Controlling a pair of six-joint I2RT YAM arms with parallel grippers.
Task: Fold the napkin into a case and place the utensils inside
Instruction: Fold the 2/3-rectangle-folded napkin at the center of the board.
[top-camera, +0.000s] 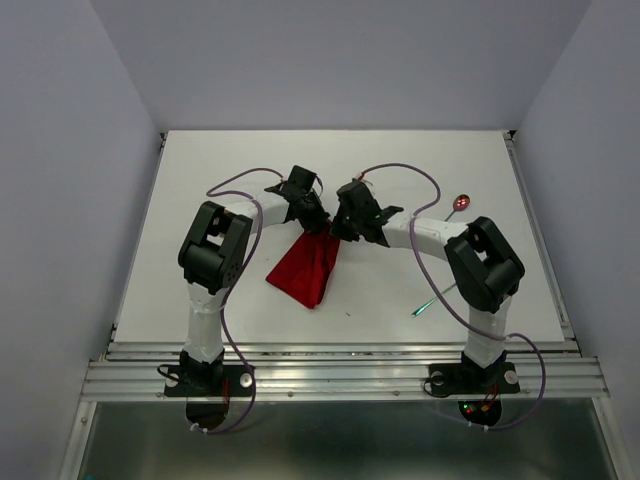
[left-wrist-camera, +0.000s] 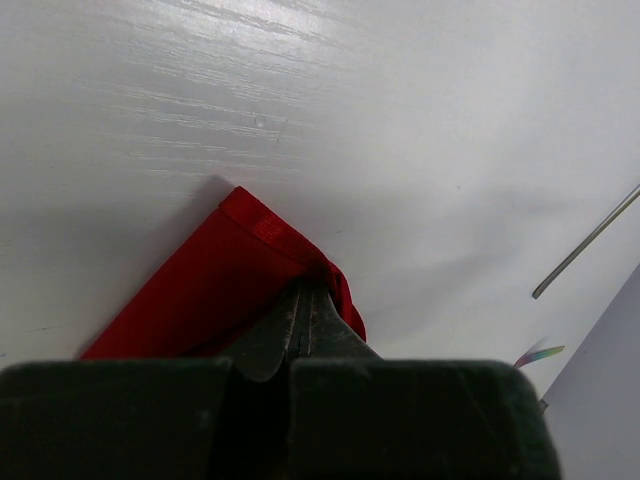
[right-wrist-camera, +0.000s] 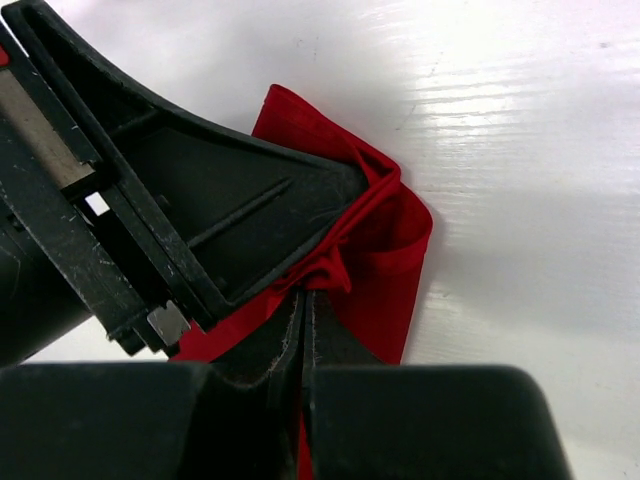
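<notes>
1. left gripper (top-camera: 320, 226): jaws together, clamped on the far corner of the napkin (top-camera: 305, 268). In the left wrist view the fingertips (left-wrist-camera: 295, 315) meet, with red cloth bunched right at them.
2. right gripper (top-camera: 337, 232): jaws together too, pinching the same corner from the right. In the right wrist view its fingers (right-wrist-camera: 290, 335) close on a small crumpled fold.
3. The two grippers sit tip to tip mid-table. Cannot tell if they touch. In the right wrist view the other arm's black body fills the left half, hard against the cloth.
4. Napkin edges: in the left wrist view a hemmed edge runs from the pinch out to a sharp folded corner, with shadow under the cloth's left side. In the right wrist view doubled layers curl over at the right edge.
5. From above, the napkin is a kite shape, narrow at the pinch and wider towards the near-left. Its near tip stops well short of the near rail, between the two arm bases.
6. Utensils: the spoon (top-camera: 461, 203) lies far-right, just beyond the right forearm. The fork (top-camera: 430, 304) lies near-right, teal end pointing near-left, its upper part hidden by the right elbow. Both are well apart from the napkin.
7. Room: bare white table (top-camera: 250, 160) shows from the grippers to the far edge, and left of the left arm to the left rail.
</notes>
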